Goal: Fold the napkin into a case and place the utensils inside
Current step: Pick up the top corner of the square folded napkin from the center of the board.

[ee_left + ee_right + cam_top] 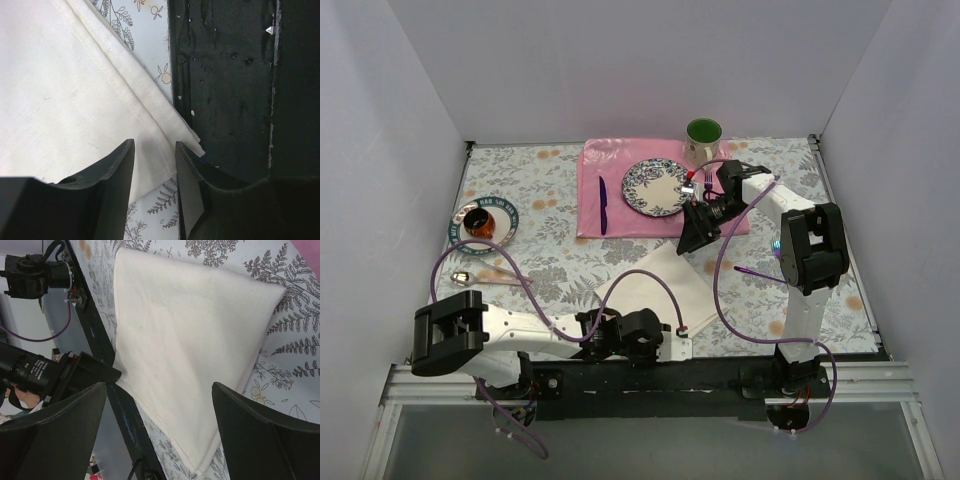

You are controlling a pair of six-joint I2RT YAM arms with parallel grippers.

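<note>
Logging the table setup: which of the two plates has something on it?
The teal-rimmed plate at left holds a dark brownish object; the floral plate on the pink placemat is bare.

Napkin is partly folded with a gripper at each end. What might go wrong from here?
1. The left gripper straddles the layered corner of the napkin right beside the black rail; it may pinch only one layer or strike the rail.
2. The right gripper, open over the far corner, is close to the pink placemat and plate; it might snag the placemat.
</note>
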